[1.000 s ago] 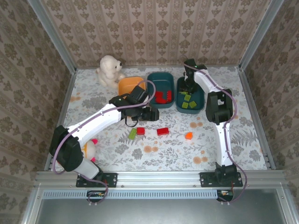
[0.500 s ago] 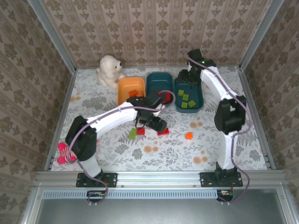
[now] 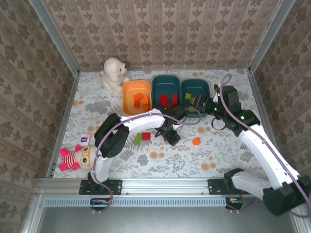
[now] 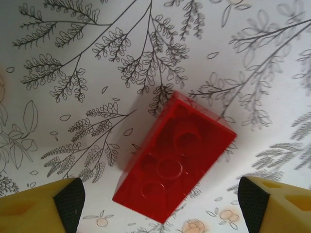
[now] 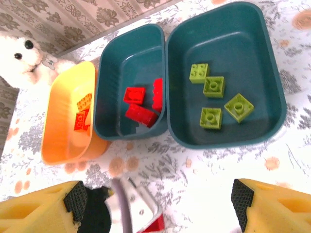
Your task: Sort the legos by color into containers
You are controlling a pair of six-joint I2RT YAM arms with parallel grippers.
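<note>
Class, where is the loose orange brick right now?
In the top view, the orange brick lies on the table right of centre, a little toward the near edge from the right-hand teal tub.

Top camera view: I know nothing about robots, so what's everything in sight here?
orange tub: one, orange, back left.
middle tub: one, dark teal, centre.
right tub: one, dark teal, right.
orange bricks: at least two, orange, in orange tub.
red bricks: three, red, in middle tub.
green bricks: four, light green, in right tub.
loose bricks: four, on the table: green brick, red brick, orange brick, second red brick.
bear: one, white, back left.
doll: one, pink, front left.
left end effector: one, yellow-tipped, open over second red brick.
right end effector: one, yellow-tipped, open near right tub.
</note>
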